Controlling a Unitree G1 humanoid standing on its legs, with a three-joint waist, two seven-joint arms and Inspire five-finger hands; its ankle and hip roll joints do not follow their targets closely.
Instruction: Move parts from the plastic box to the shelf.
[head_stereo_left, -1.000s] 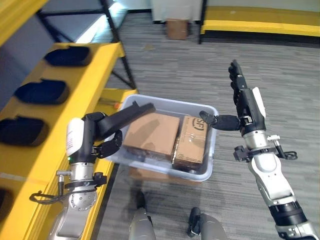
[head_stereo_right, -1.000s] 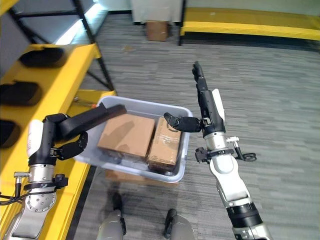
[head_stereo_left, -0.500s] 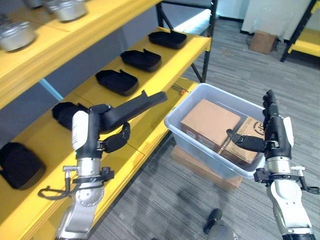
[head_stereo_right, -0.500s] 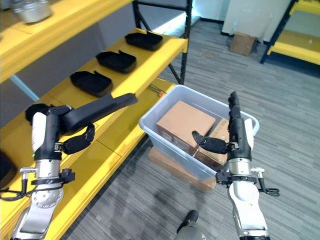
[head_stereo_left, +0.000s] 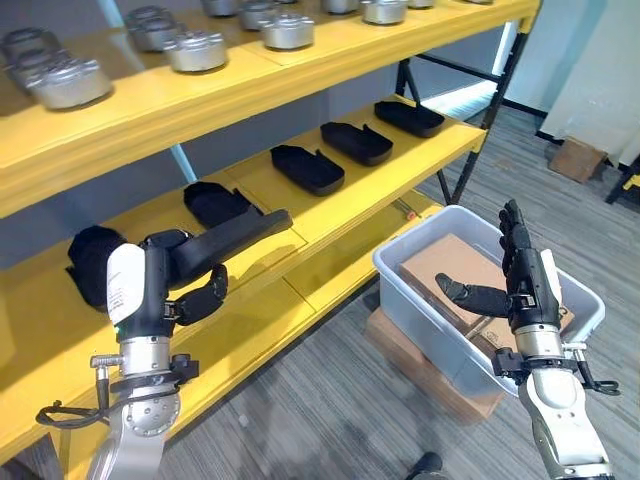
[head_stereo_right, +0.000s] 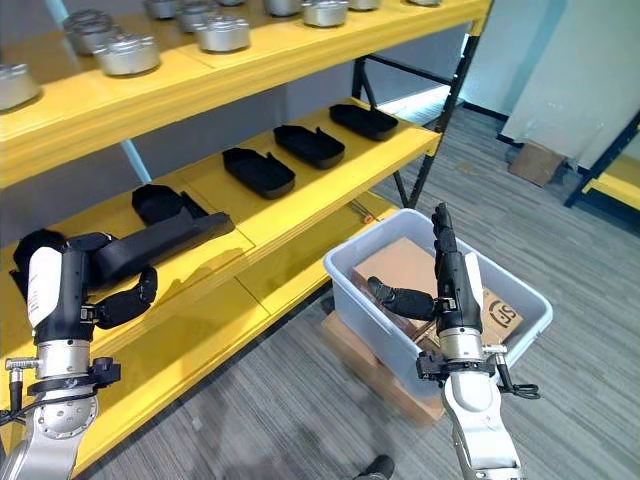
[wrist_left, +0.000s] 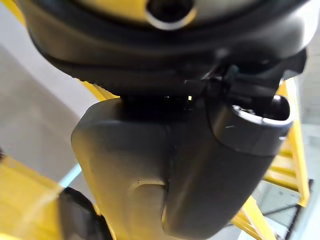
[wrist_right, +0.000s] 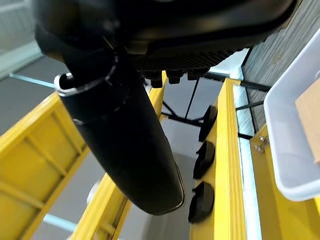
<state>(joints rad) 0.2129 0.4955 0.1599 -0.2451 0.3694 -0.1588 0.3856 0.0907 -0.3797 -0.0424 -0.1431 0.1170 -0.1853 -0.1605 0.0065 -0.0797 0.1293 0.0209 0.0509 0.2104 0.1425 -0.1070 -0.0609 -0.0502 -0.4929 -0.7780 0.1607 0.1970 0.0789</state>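
Observation:
My left hand (head_stereo_left: 192, 292) is shut on a long black moulded part (head_stereo_left: 222, 238), fingers curled under it, and holds it in the air in front of the yellow shelf (head_stereo_left: 322, 262). Close up, the black part (wrist_left: 150, 175) sits against the hand. The translucent plastic box (head_stereo_left: 398, 292) stands at the lower right with cardboard boxes (head_stereo_left: 452, 272) inside. Over the box, my right hand (head_stereo_left: 522, 272) is open, fingers straight up and thumb out, holding nothing.
Several matching black parts (head_stereo_left: 307, 168) lie in a row on the middle shelf board. Round metal parts (head_stereo_left: 195, 48) stand on the upper board. A flat cardboard box (head_stereo_left: 428, 368) lies under the plastic box. Grey carpet stretches between shelf and box.
The camera has swung left toward the shelf, so the box now sits at the right. The left hand still holds the black part; the right hand stays open.

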